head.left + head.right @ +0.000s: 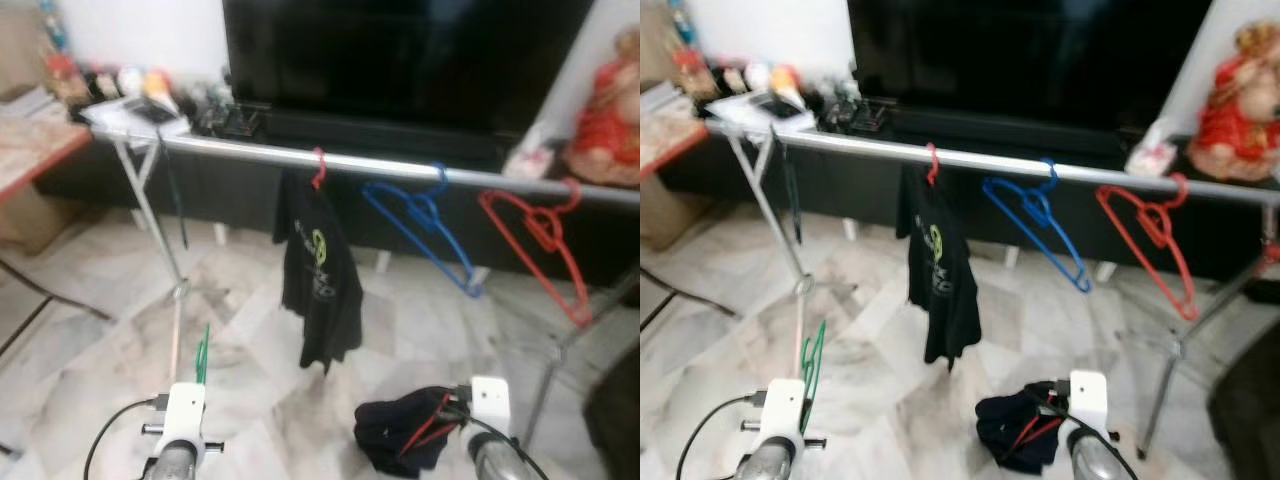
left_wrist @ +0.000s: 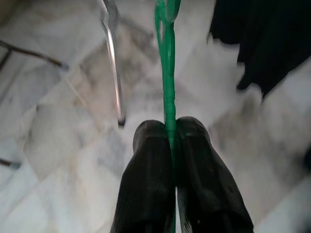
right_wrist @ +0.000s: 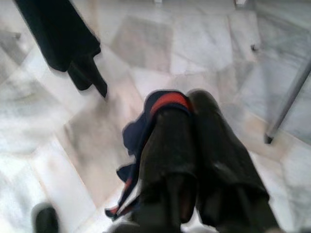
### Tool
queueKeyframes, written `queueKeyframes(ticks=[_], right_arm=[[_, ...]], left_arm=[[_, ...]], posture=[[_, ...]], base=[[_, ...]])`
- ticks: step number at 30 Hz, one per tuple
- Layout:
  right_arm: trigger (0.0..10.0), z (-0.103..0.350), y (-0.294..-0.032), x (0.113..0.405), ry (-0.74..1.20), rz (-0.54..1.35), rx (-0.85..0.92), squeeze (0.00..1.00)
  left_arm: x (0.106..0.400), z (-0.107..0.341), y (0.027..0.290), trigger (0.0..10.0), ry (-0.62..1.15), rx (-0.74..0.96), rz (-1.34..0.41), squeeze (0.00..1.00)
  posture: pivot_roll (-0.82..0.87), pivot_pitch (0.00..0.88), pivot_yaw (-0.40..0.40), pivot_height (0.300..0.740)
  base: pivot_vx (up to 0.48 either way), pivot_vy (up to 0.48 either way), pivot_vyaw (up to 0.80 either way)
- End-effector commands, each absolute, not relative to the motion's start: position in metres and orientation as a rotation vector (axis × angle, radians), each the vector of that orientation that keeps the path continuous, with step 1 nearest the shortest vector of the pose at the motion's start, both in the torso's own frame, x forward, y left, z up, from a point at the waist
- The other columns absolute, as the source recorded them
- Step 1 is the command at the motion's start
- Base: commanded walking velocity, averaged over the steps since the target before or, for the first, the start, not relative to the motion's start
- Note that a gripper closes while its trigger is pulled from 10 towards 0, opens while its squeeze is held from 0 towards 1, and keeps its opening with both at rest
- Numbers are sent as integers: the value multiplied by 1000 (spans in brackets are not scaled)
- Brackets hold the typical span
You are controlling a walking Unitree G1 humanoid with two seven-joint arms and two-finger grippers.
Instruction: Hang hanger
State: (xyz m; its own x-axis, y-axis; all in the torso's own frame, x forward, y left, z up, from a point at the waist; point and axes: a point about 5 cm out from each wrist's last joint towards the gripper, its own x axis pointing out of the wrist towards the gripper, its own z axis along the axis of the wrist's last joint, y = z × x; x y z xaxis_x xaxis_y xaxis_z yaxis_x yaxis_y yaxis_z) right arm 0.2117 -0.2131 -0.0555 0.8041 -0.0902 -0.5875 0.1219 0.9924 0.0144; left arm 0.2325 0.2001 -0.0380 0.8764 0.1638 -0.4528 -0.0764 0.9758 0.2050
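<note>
1. Low in the head views, the left gripper (image 2: pixel 170 133) is clamped on a thin green plastic hanger (image 1: pixel 202 355) standing upright below the rail.
2. Opposite it, the right gripper (image 3: pixel 192 104) pinches a dark navy garment with red trim (image 1: pixel 405 430).
3. Beyond both, a long silver metal clothes rail (image 1: pixel 400 167) carries a black T-shirt (image 1: pixel 320 275), a blue hanger (image 1: pixel 425 230) and a red hanger (image 1: pixel 540 245).

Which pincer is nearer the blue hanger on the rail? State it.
Right. The right pincer, shut on a dark garment, sits below the blue hanger; the left pincer, clamping a green hanger, is farther left.
</note>
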Motion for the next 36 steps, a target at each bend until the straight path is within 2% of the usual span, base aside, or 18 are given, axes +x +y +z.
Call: queueKeyframes(ticks=[1,6,15,23,36], right_arm=[[10000,-43,-216,229,552,-114,47,0],[10000,-32,-216,243,498,-111,38,0],[10000,-25,-217,250,463,-114,34,0],[10000,-19,-214,259,441,-100,31,0],[10000,-4,-214,275,380,-76,23,0]], left_arm=[[233,-37,197,10000,474,164,122,0],[240,-33,193,10000,448,151,100,0],[247,-25,191,10000,399,130,84,0],[256,-18,191,10000,367,118,57,0],[259,-14,187,10000,353,96,27,0]], posture=[[-115,0,-42,740],[-125,0,-35,740],[-126,0,-31,740],[-124,0,-30,740],[-127,0,-30,740]], base=[[-255,0,0],[-251,0,0],[-246,0,0],[-249,0,-791],[-251,0,0]])
